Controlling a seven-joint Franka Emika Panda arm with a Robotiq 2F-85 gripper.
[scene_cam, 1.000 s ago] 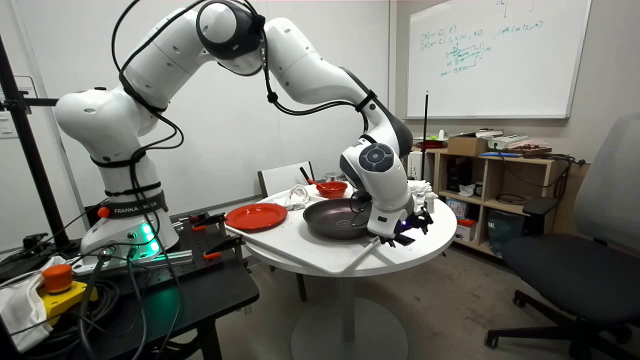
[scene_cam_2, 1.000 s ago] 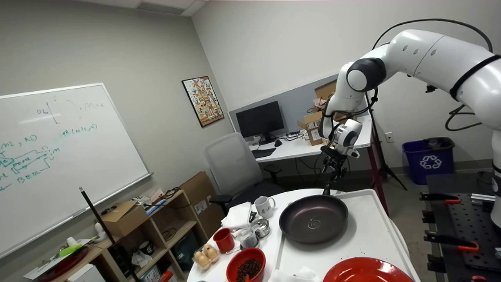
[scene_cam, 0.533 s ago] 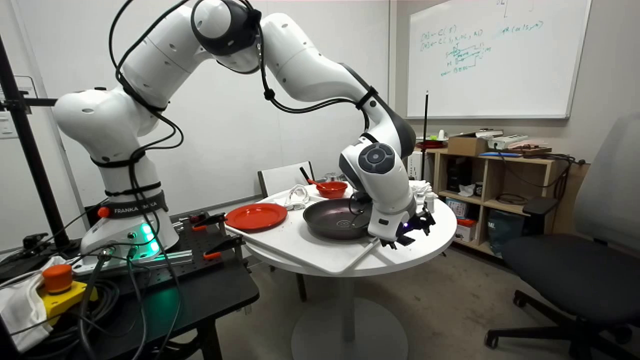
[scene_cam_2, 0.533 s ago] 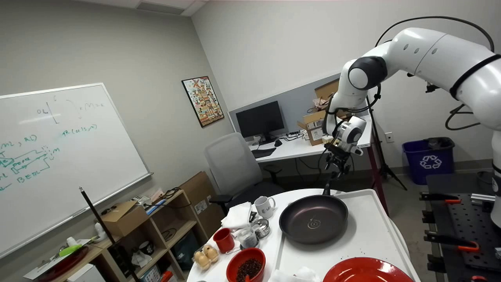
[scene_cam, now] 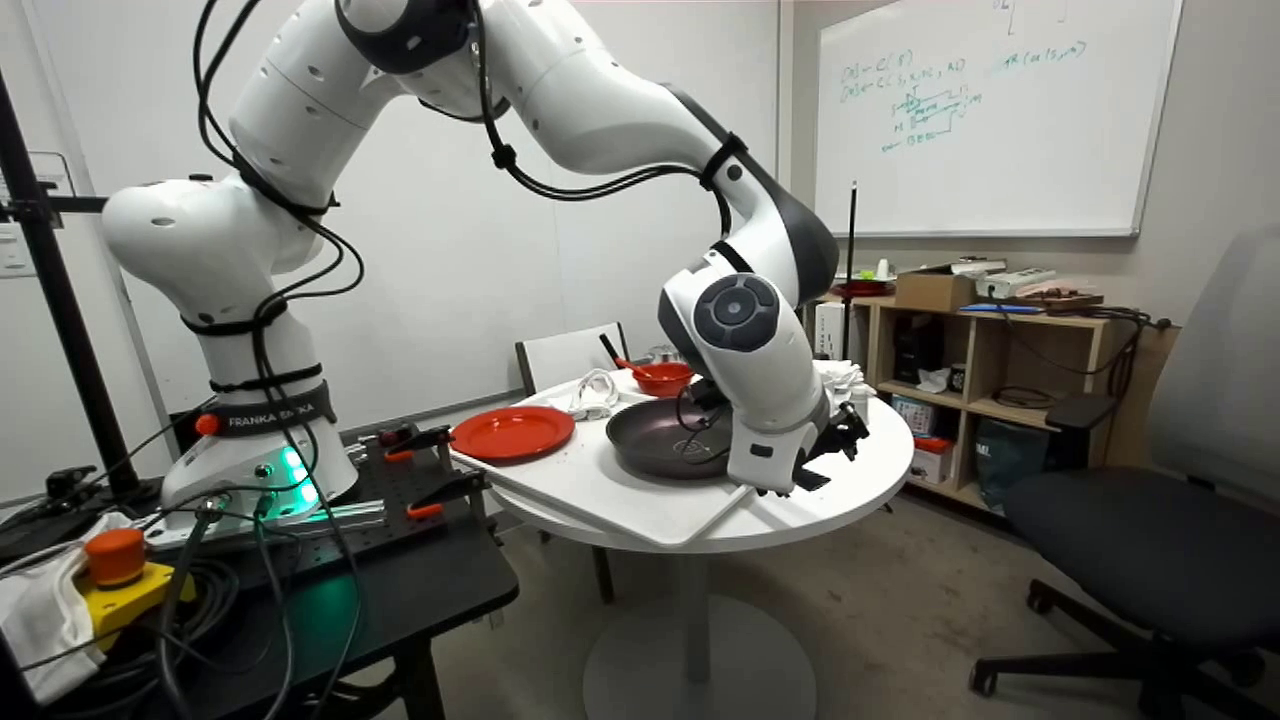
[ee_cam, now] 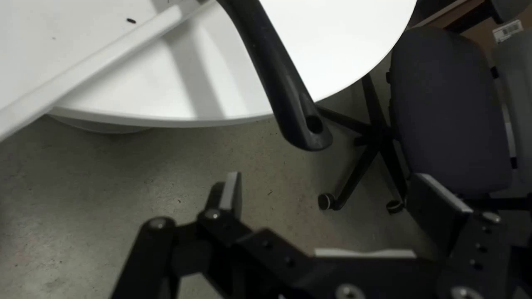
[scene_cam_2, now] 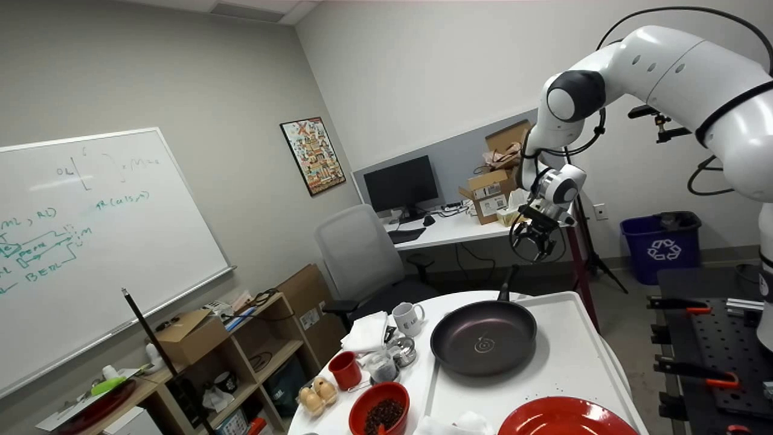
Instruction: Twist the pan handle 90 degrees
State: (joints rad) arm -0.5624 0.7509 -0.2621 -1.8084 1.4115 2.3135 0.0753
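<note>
1. Brown eggs, clustered: are sitting at the left of the round white desk in an exterior view.
2. Red cup: is standing just beside the eggs.
3. White cloth, folded: is lying beyond the red cup.
4. Red bowl: is holding dark, granular contents.
5. White mug, dark lettering: is standing beside the cloth.
6. Frying pan, black, wide, shallow: is resting flat on the white tray.
7. Pan handle, long, black, hole at tip: is projecting from the pan's far rim, slanting upward and overhanging the desk's edge.
8. Fingers, dark: are standing spread wide, near but apart from the handle; in the wrist view its tip is showing above the gap between them.
9. Red plate: is lying on the tray, near the pan.
</note>
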